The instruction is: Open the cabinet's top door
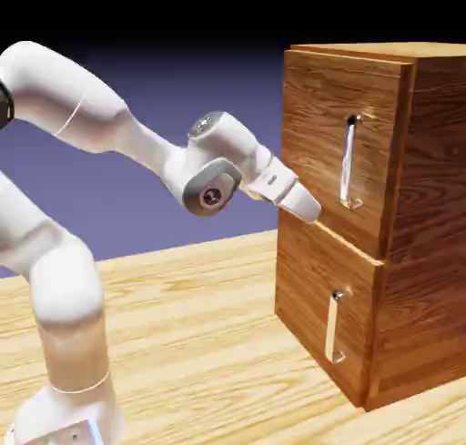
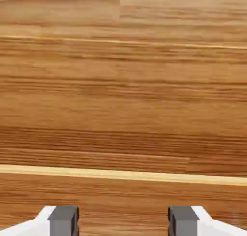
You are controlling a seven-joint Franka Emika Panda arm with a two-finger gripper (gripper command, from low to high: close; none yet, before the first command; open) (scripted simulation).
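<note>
Top door: the upper front of the cabinet (image 1: pixel 437 179) is covered by the top door (image 1: pixel 314 138); the panel is seen shut, above the lower door (image 1: pixel 319 284).
Top handle: a vertical silver bar (image 1: pixel 347 163) is mounted on the top door, toward the exterior view's right side of the panel.
Cabinet contents: the interior is hidden behind the two panels; what is held inside cannot be told.
Lower compartment: closed off by the lower door, to which a shorter upright bar handle (image 1: pixel 331 328) is fitted.
Gripper: the claw (image 2: pixel 123 221) is found open, its grey tips set well apart, with wood grain seen between them.
Hand position: the white hand (image 1: pixel 296 199) is held by the seam between the doors, at the exterior view's left of both handles; whether the wood is touched cannot be told.
Arm: the white arm (image 1: pixel 82 97) is bent and extended toward the cabinet front.
Support: the cabinet is stood upright on a pale wood-grain table (image 1: pixel 200 343).
</note>
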